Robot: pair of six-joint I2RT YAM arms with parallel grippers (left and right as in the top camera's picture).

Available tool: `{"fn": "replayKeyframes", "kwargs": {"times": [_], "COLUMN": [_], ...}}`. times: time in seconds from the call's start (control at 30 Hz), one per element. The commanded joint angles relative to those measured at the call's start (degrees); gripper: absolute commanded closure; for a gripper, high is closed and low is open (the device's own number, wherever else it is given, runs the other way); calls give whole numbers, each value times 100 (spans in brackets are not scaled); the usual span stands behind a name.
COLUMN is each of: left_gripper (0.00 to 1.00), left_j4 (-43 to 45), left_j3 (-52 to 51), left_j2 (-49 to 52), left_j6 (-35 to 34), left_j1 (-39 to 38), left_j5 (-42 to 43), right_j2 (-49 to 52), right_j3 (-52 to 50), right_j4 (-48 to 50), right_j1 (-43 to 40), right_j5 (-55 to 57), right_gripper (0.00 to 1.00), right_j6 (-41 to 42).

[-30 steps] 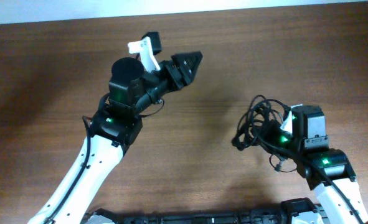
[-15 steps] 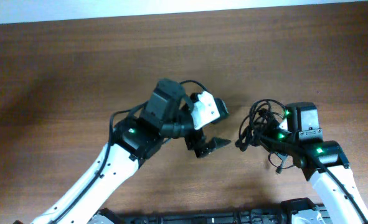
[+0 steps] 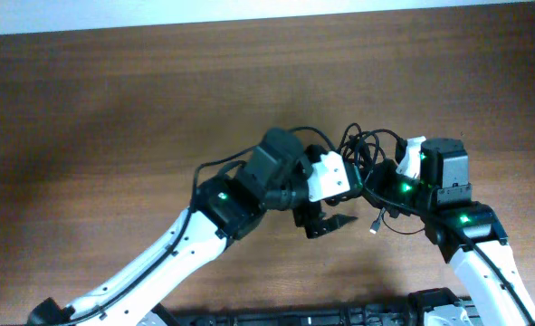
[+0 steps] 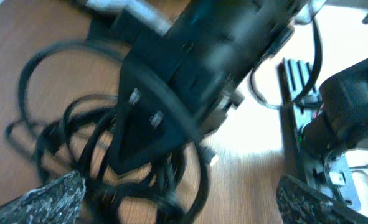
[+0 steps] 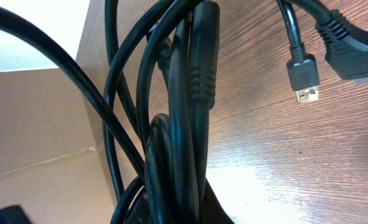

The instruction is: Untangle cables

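Swinging across from just left of the middle of the brown wood-grain counter, the left gripper now sits just beside the tangled bundle of thin black cables; a second ago it was well apart from them. The right gripper has brought that bundle a little toward the middle and pinches it low down, with one plug end dangling near the counter.

From the left wrist, blurred by motion, the fingers stand spread wide, with the cable loops ahead between them and the right arm's black gripper above.

From the right wrist, the cords run bunched together into that gripper's grasp, and a black USB plug with a silver tip hangs free. To my eye both arms now reach the tangle, so drawing one strand loose can begin.
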Motion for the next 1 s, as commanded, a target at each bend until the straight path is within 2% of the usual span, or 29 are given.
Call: {"fn": "replayKeyframes", "kwargs": {"times": [0.0, 0.07, 0.1, 0.17, 0.23, 0.27, 0.33, 0.43, 0.53, 0.6, 0.7, 0.87, 0.9, 0.97], "left_gripper": [15, 31, 44, 78, 96, 100, 100, 100, 100, 96, 98, 71, 55, 18], "left_j4": [363, 498, 588, 590, 614, 678, 813, 1250, 1569, 1519, 1139, 175, -46, -334], "left_j3": [17, 17, 17, 17, 17, 17, 17, 17, 17, 17, 17, 17, 17, 17], "left_j2": [234, 334, 411, 422, 422, 422, 415, 389, 389, 391, 391, 391, 391, 389], "left_j6": [-15, -15, -17, -17, -17, -20, -142, -715, -1471, -1478, -1478, -1475, -1478, -1480], "left_j1": [-238, -234, -234, -232, -229, -201, -155, 212, 695, 970, 1209, 1320, 1320, 1320], "left_j5": [-66, -72, -267, -822, -973, -966, -966, -1045, -2020, -2586, -3377, -3410, -3407, -3296], "right_j2": [-17, -17, -20, -17, -17, -17, -17, -17, -20, -20, -20, -20, -20, -20], "right_j3": [59, 59, 59, 59, 57, 57, 57, 57, 57, 57, 57, 57, 57, 57], "right_j4": [52, 48, 42, 4, -42, -42, -105, -219, -243, -184, 310, 1528, 1589, 1624], "right_j1": [-2, -2, -2, -2, -2, -2, -2, -2, -2, -2, -2, -2, -2, -2], "right_j5": [-249, -352, -426, -455, -448, -431, -380, -396, -682, -892, -1543, -2323, -2319, -2291], "right_gripper": [96, 96, 96, 96, 96, 96, 96, 96, 96, 96, 96, 96, 96, 96], "right_j6": [17, 4, -7, -129, -195, -291, -308, -439, -761, -894, -1106, -1080, -1080, -1080]}}
